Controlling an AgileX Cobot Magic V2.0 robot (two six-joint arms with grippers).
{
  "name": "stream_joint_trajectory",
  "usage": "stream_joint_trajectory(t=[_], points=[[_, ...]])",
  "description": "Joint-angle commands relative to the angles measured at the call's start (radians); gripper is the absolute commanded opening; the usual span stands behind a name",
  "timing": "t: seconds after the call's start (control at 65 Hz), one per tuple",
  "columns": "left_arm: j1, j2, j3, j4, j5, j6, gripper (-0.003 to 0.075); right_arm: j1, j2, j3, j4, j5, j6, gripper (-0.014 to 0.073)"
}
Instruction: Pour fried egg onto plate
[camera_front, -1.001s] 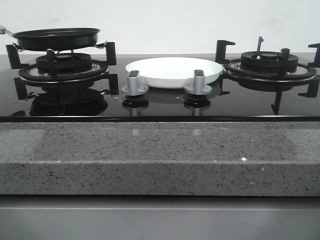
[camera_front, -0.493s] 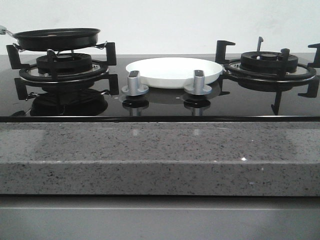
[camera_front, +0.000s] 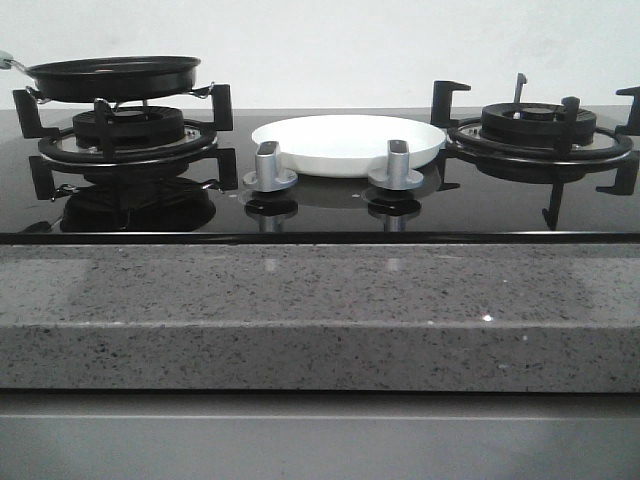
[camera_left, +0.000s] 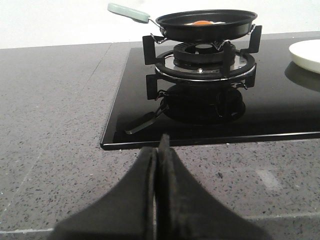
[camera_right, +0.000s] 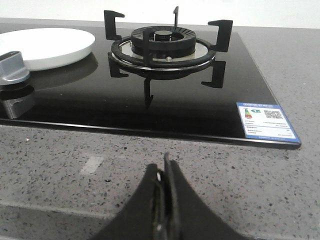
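The egg (camera_left: 202, 22) sits in the pan (camera_left: 206, 25) on the left burner (camera_left: 202, 54), only its orange top peeking over the rim. The plate (camera_front: 347, 144) lies on the hob between the two burners, just beside the pan. Risk, as I judge it: the pan's pale handle (camera_left: 128, 12) is thin and angled away, so a poor grip could twist the pan and slide the egg onto the glass. The left claw (camera_left: 157, 155) is pressed closed, empty, low over the counter, well short of the pan. The right claw (camera_right: 165, 175) is likewise closed and empty, over the counter, well short of the right burner (camera_right: 162, 45).
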Motion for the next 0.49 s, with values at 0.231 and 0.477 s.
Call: stream_joint_trajectory(t=[0.231, 0.477], points=[[0.002, -0.016, 0.006, -0.010, -0.087, -0.010, -0.0019, -0.005, -0.020, -0.003, -0.017, -0.077, -0.003, -0.0067], [0.002, -0.016, 0.006, -0.008, -0.089, -0.010, -0.0020, -0.005, -0.020, -0.004, -0.022, -0.077, -0.003, -0.0067]])
